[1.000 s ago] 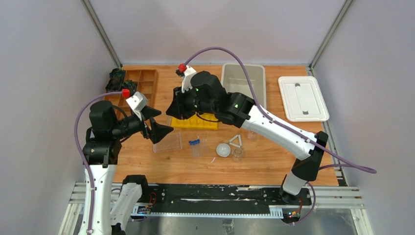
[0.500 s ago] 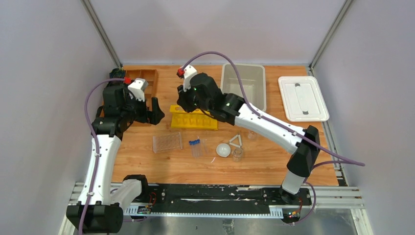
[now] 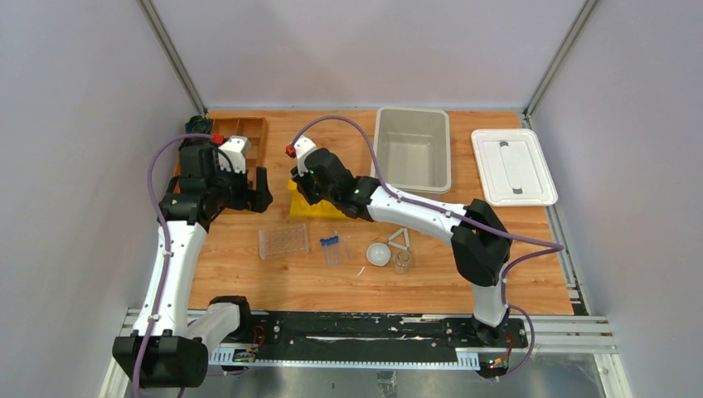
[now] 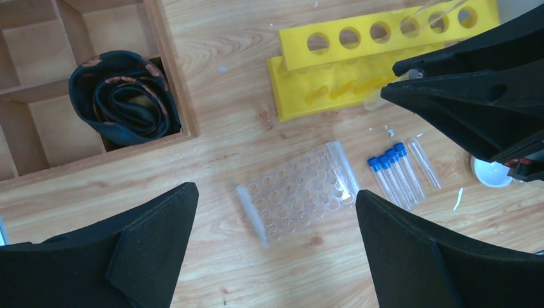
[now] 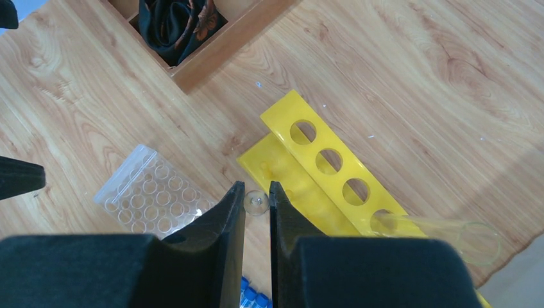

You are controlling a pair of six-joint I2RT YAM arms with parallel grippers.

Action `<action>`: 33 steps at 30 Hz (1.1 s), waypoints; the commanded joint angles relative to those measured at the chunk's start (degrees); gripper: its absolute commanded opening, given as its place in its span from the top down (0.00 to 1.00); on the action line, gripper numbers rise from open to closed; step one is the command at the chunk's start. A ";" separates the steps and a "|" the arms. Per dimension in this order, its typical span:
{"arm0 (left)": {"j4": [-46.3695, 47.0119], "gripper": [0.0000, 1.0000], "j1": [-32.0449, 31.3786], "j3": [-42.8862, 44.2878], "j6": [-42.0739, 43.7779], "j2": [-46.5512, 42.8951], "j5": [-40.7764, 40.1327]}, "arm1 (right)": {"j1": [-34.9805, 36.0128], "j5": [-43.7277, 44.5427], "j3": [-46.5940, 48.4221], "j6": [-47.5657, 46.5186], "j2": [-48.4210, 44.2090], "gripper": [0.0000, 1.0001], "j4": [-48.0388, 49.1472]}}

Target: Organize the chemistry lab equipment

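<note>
My right gripper [image 5: 256, 189] is shut on a clear test tube [image 5: 256, 203], seen end-on between its fingers just off the near-left end of the yellow rack [image 5: 321, 154]. Another clear tube [image 5: 442, 234] leans in a hole of that rack. My left gripper [image 4: 276, 192] hangs wide open and empty above the clear plastic rack [image 4: 298, 192], which lies flat on the table. Thin blue-capped tubes [image 4: 394, 173] lie right of it. In the top view, the white bowl [image 3: 379, 254], white triangle [image 3: 399, 240] and a small beaker [image 3: 403, 262] sit in front of the right arm.
The brown wooden compartment tray [image 3: 249, 137] stands at the back left with a dark rolled cloth [image 4: 122, 96] in one compartment. A grey bin [image 3: 412, 111] is at the back centre, and its white lid [image 3: 513, 166] lies to the right.
My left arm swung back and left toward the wooden tray, and its jaws stayed wide open. My right arm moved down to the yellow rack's left end, still gripping the tube.
</note>
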 commanded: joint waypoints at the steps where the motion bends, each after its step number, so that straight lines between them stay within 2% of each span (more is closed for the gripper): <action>1: -1.10 0.00 0.27 0.94 1.48 -0.13 -1.02 | -0.08 1.69 -3.70 -1.34 -0.59 1.00 8.37; 8: -1.15 0.00 0.25 0.44 1.98 0.06 -0.38 | -0.08 1.99 -7.73 -2.29 -1.11 1.00 13.07; 33: -1.45 0.01 0.34 0.12 3.33 0.98 1.16 | -1.55 2.93 -9.43 -3.40 1.13 1.00 14.87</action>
